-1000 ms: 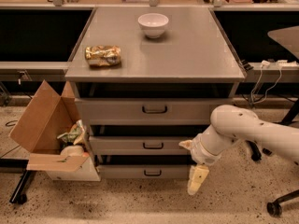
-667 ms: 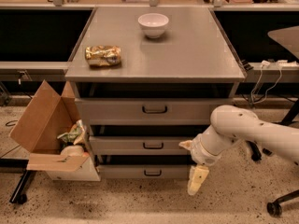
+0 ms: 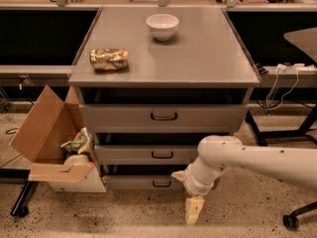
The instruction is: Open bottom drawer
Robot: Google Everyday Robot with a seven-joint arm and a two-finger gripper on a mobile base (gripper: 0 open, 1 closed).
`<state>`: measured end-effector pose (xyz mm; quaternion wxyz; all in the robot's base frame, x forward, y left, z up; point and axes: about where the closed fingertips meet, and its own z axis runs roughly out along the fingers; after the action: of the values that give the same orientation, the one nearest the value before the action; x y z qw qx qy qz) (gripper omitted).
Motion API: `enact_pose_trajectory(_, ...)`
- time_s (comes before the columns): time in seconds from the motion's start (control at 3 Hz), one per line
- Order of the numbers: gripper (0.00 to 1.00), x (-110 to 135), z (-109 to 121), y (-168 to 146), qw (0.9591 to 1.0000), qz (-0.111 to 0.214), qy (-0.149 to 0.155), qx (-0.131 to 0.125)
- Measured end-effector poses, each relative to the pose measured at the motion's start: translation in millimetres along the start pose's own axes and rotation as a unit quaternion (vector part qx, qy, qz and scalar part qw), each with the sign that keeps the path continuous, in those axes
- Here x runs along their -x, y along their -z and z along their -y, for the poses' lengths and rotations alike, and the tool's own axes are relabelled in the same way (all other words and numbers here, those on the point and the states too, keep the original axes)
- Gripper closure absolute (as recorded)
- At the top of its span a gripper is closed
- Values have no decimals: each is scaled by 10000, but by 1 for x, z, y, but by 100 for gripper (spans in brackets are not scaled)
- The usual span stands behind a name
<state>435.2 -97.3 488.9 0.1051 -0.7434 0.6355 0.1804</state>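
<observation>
The bottom drawer [image 3: 133, 183] is the lowest, slimmest grey front of the cabinet, just above the floor, with a small black loop handle [image 3: 162, 183]. It looks pushed in. My gripper [image 3: 186, 195] hangs at the end of the white arm [image 3: 257, 160], which comes in from the right. It is in front of the drawer's right part, just right of the handle and not touching it. Its pale fingers [image 3: 194, 210] are spread apart and hold nothing. The arm hides the right end of the drawer front.
The middle drawer [image 3: 148, 154] and the top drawer [image 3: 163, 117] are above. A white bowl [image 3: 162, 26] and a crumpled snack bag [image 3: 109, 58] lie on the cabinet top. An open cardboard box [image 3: 47, 143] with rubbish stands at the cabinet's left. A chair base [image 3: 297, 217] is at the right.
My gripper has moved left and down, from the level of the middle drawer to the level of the bottom drawer, closer to its handle. The drawers have not moved.
</observation>
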Motion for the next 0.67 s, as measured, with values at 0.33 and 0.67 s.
enact_pose_trajectory(0.33,0,12,-20,-49,9993,188,118,302)
enact_pose_trajectory(0.67,0,12,-20,-49,9993,190,115,303)
